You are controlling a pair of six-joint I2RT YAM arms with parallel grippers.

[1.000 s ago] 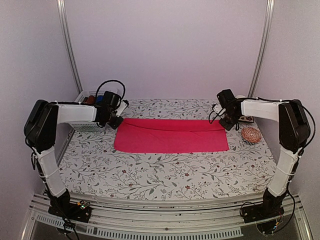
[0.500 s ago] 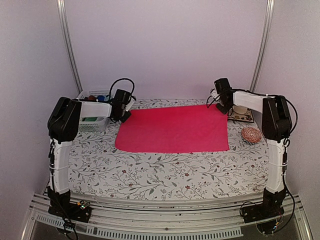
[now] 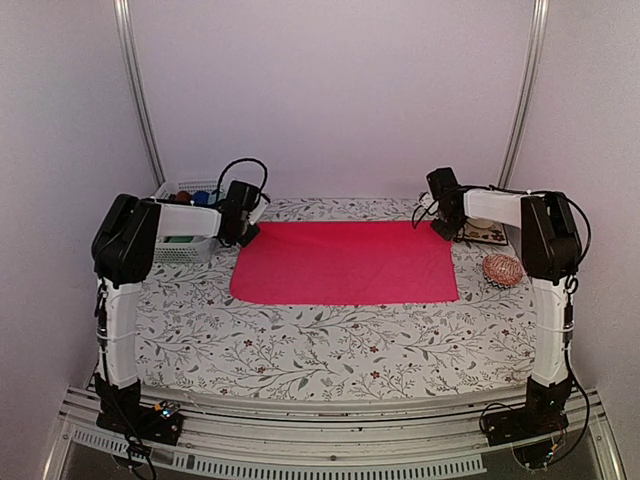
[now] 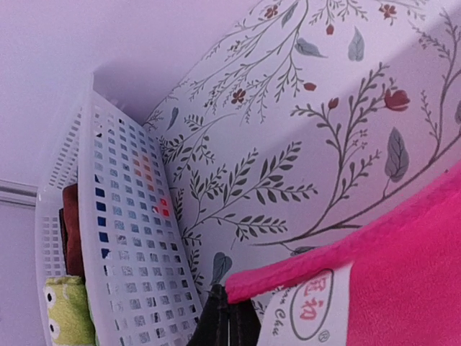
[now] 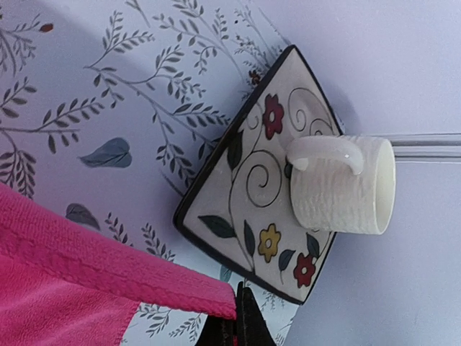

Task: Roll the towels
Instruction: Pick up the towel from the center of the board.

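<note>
Towel (image 3: 345,262), hot pink, lies spread flat across the far middle of the floral surface (image 3: 320,350). Left tool (image 3: 248,232) and right tool (image 3: 442,224) each pinch a far corner, likely stretching it smooth so rolling can begin evenly. A white basket (image 3: 180,248) stands just left.

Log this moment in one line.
pink towel: spread out | left claw: shut on far-left corner | right claw: shut on far-right corner | rolling: not started
</note>
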